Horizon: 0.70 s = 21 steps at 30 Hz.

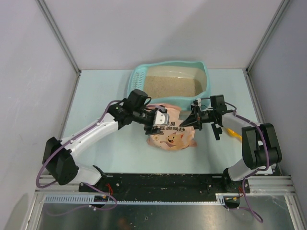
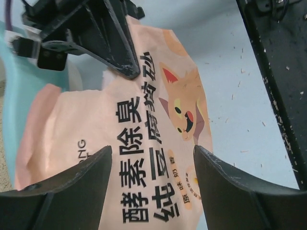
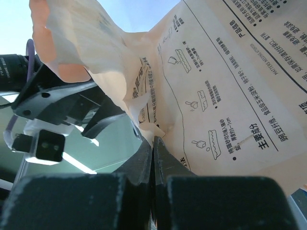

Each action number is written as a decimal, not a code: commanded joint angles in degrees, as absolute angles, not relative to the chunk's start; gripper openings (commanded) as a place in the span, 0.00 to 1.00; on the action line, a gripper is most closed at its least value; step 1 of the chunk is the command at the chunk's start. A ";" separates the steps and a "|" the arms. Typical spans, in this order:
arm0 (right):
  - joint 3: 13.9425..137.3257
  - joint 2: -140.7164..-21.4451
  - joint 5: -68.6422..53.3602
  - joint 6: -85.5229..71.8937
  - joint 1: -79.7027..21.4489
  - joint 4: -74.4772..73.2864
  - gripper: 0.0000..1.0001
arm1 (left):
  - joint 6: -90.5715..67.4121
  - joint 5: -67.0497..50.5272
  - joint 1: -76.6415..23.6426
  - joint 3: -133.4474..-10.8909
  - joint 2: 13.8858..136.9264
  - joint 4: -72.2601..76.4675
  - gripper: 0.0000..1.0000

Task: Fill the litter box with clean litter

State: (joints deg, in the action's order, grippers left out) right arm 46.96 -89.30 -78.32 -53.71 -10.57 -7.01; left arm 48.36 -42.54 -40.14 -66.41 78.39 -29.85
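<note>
Pale table: right fingers clamped on pink bag, left fingers apart.

Soft, even light from above leaves only faint shadows on the table. Top view sharp. Both wrist views blur the near fingers; bag print stays crisp.

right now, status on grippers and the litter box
Left gripper open at the pink bag. Right gripper shut on its edge. Litter box behind the bag, beige litter inside. Orange scoop off to the right.
</note>
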 commanded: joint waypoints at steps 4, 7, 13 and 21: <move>46.67 -87.80 -80.69 -54.58 -11.25 -7.30 0.00 | 57.92 -36.92 -43.06 -68.29 82.52 -31.46 0.68; 46.41 -87.71 -80.86 -54.58 -11.25 -7.21 0.00 | 57.83 -34.28 -43.24 -69.26 84.37 -31.46 0.61; 46.14 -87.45 -80.68 -54.67 -11.08 -7.21 0.00 | 57.22 -32.70 -43.33 -69.35 85.69 -31.46 0.48; 50.79 -85.52 -77.62 -43.09 -0.63 -16.58 0.30 | 51.17 -29.80 -43.77 -67.33 83.24 -31.38 0.23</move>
State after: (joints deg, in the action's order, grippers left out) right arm 46.54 -88.82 -77.89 -51.33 -6.00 -9.26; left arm 54.59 -32.75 -43.79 -67.24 85.34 -31.57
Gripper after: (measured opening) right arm 0.237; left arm 0.261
